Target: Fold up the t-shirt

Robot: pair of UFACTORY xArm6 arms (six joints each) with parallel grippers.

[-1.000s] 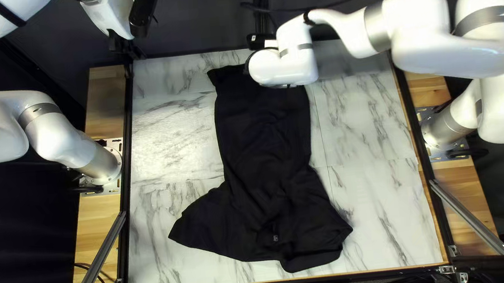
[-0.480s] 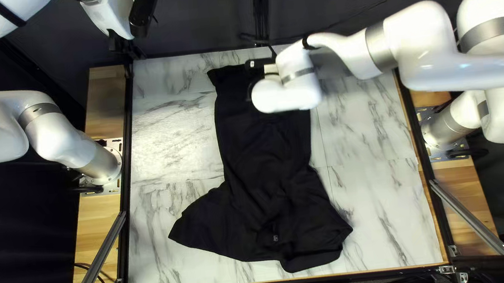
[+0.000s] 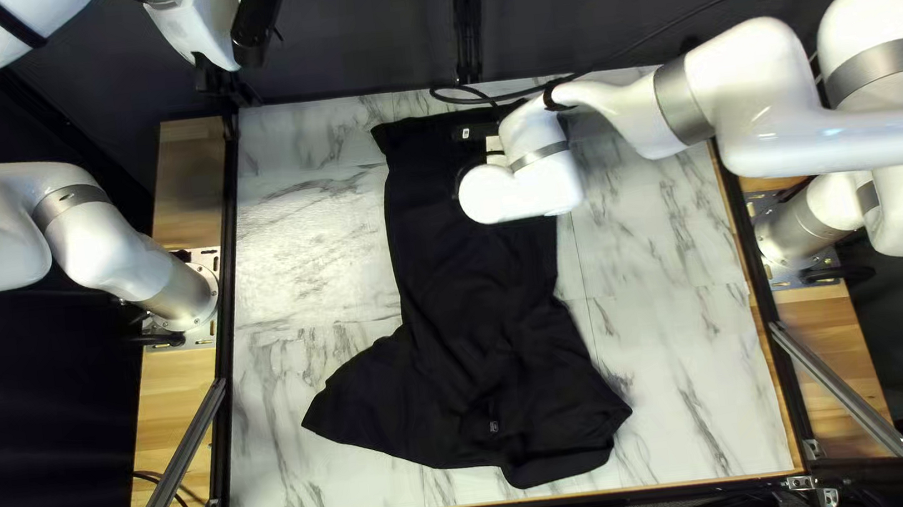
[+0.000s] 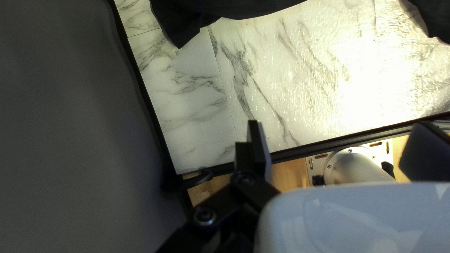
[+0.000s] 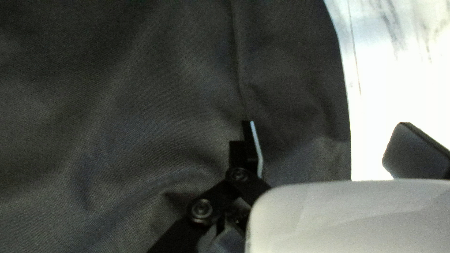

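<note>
T-shirt (image 3: 467,297): rumpled, lying mid-table (image 3: 688,374). Left gripper (image 3: 218,82): raised near far left corner, fingers wide apart, holding nothing. Right gripper (image 3: 462,183): over shirt's far part, fingers wide apart, nothing held.

Bright light washes the worktop (image 3: 677,375) in the top left view, with sheen at left and highlights on the right arm (image 3: 769,86) at upper right; the curtain (image 3: 350,29) lies dark. Glare whitens the marble in both wrist views, beside a dim T-shirt (image 5: 164,93) in the right one.
</note>
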